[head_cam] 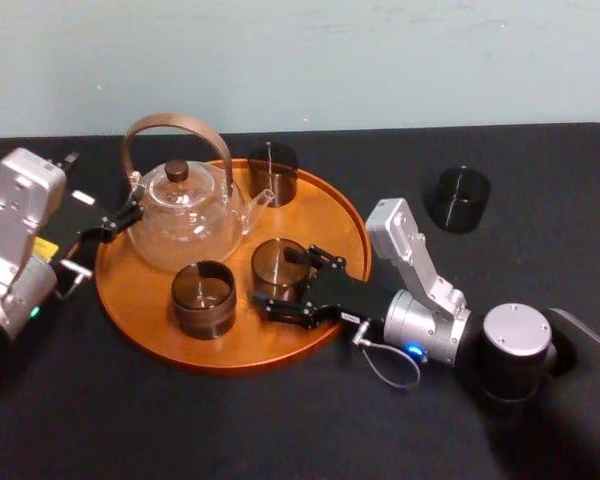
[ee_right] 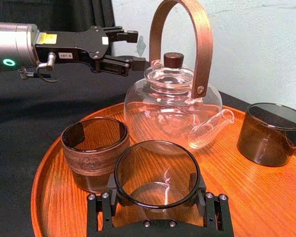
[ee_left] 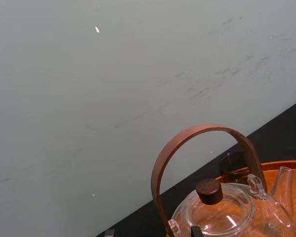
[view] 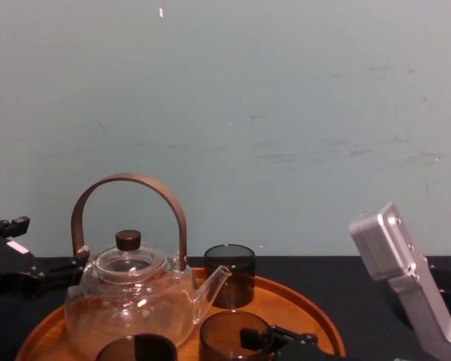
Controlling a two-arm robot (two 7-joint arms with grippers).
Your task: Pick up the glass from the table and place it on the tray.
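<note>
Grips a low, smoky-brown cylindrical glass (head_cam: 278,265) in the right gripper (head_cam: 290,285), with one black finger (ee_right: 99,210) against each side of the wall and the open rim upward. Places that glass upright over the near right part of the large round orange-brown wooden tray (head_cam: 140,300); cannot tell whether its base touches the wood. Shows, just beside it toward the robot's left, a second glass (head_cam: 202,298) with a dark brown band, standing on the tray, apart from the first. Shows behind both a clear glass teapot (head_cam: 185,215) with a bent wooden handle and dark knob, and at the tray's far rim a third glass (head_cam: 273,173). Leaves a fourth glass (head_cam: 458,198) on the flat black table (head_cam: 280,420), well right of the tray. Holds the left gripper (head_cam: 115,222) beside the teapot's left flank, fingers fully parted around nothing.
</note>
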